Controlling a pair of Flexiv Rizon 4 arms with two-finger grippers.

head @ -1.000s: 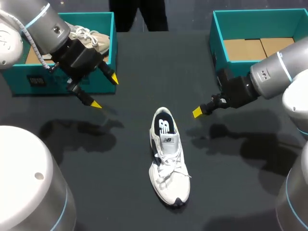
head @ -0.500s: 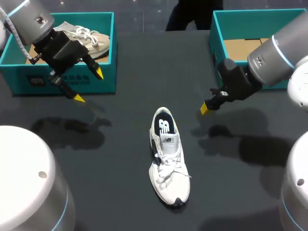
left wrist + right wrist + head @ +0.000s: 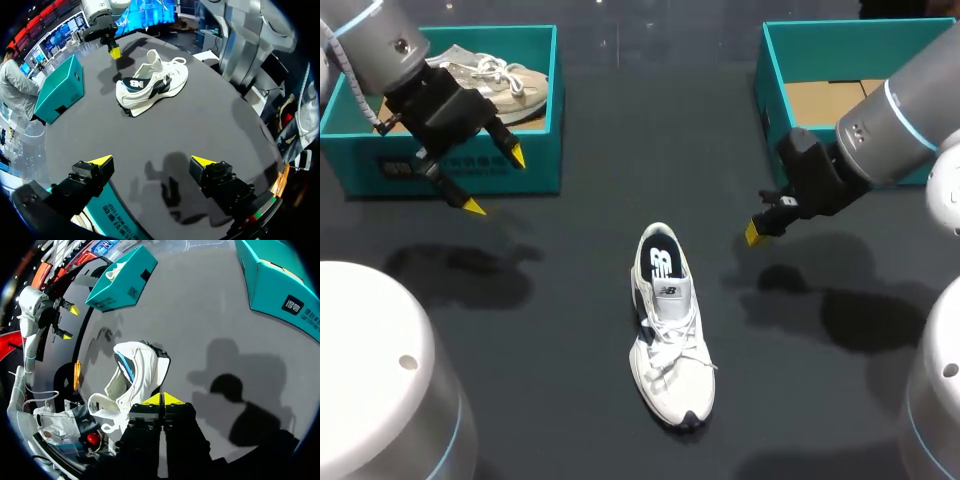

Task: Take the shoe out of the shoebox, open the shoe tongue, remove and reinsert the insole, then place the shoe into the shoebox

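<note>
Broadly, the table [image 3: 570,280] held two shoeboxes: the left shoebox [image 3: 545,170] with a beige shoe [image 3: 510,80] inside, the right shoebox [image 3: 770,100] showing only cardboard. Between them the white shoe [image 3: 670,330] lay out on the table, so only the first step looked done; tongue, insole and reboxing remained. The left gripper [image 3: 495,181] hovered, fingers apart, by the left shoebox; the right gripper [image 3: 756,232], tips together and empty, hung near the shoe's heel.

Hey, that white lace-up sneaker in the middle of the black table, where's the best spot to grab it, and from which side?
Probably the padded heel collar of the white lace-up sneaker, from above. It stands upright on its sole, opening facing up, so one finger fits inside and one behind the heel. The right pincer is nearer but shut.
</note>
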